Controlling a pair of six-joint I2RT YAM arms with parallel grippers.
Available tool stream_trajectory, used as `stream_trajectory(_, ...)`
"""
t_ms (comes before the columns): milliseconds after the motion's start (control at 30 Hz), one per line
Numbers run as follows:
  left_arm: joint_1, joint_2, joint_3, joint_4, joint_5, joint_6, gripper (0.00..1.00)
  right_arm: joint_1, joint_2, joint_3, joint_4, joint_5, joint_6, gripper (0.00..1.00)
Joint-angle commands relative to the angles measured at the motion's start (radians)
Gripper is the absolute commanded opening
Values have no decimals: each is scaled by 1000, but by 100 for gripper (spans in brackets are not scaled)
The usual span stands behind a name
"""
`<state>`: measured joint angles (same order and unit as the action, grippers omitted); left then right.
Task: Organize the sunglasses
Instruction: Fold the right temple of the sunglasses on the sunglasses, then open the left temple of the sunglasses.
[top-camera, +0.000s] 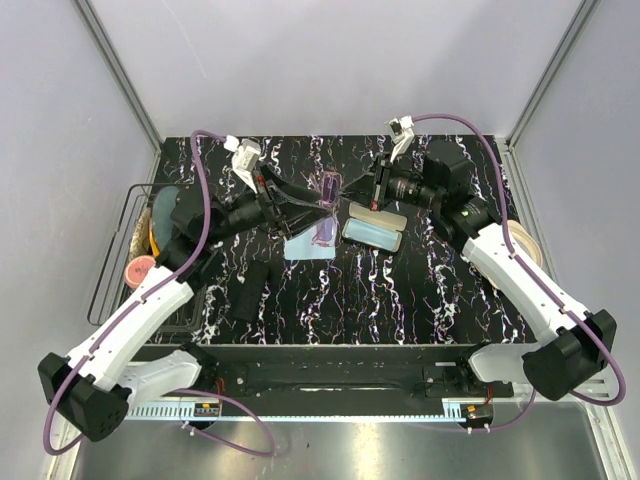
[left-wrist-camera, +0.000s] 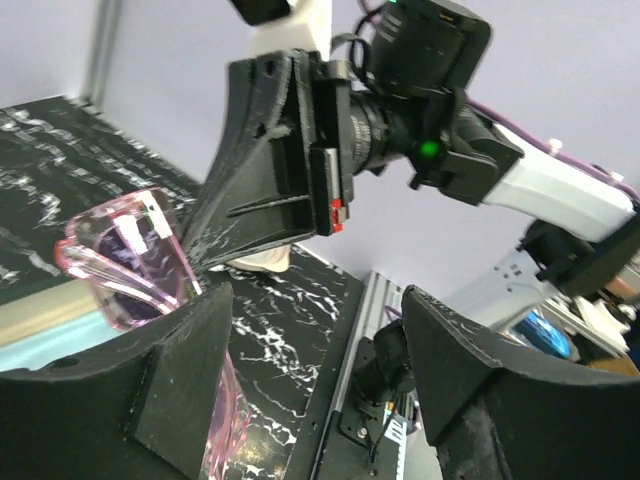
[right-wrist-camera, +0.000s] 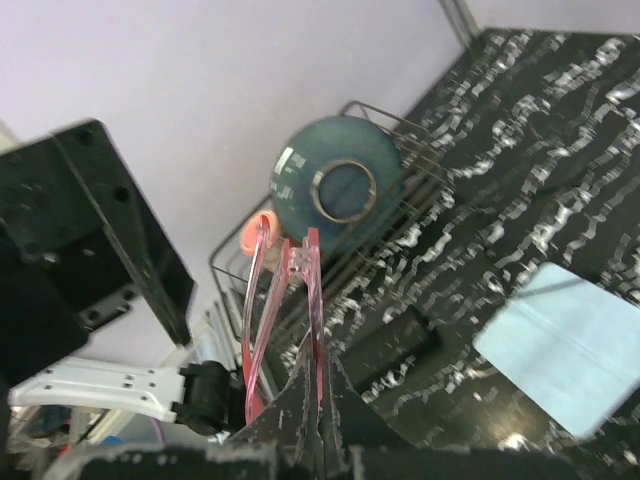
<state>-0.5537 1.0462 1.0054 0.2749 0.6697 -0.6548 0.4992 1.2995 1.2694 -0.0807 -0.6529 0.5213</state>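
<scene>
Over the table (top-camera: 400, 290), the top view hides how the grippers meet the pink sunglasses (top-camera: 328, 190), but we see in the wrist views the right gripper (right-wrist-camera: 318, 395) pinching their frame and the left gripper (left-wrist-camera: 315, 310) spread wide, one lens (left-wrist-camera: 130, 260) partly cut off beside it.

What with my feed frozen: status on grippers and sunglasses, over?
Right gripper shut on pink sunglasses, held clear of table. Left gripper open beside a lens. Open case nearby, blue cloth beside it, nothing blocking.
</scene>
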Motion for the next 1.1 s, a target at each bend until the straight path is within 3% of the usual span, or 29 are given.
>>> stream_trajectory(0,12,-46,68,-199,-224,81,73,7,3,59,-122,140,-116,0)
stream_trajectory(100,15,-32,68,-292,-276,87,74,7,4,70,-168,170,-142,0)
stream_trajectory(200,14,-25,13,-251,-220,95,82,7,0,77,-182,174,-123,0)
stream_trajectory(433,2,44,-11,-189,-116,99,86,7,3,64,-189,159,-41,0)
stream_trajectory(600,-20,98,1,-192,-110,115,82,7,4,54,-177,153,17,0)
stream_trajectory(767,-31,124,15,-210,-144,118,67,9,7,53,-156,147,55,0)
stream_trajectory(967,-45,138,30,-212,-160,133,67,7,17,41,-128,113,83,0)
stream_trajectory(1067,-45,123,33,-232,-186,153,74,9,9,32,-131,122,79,0)
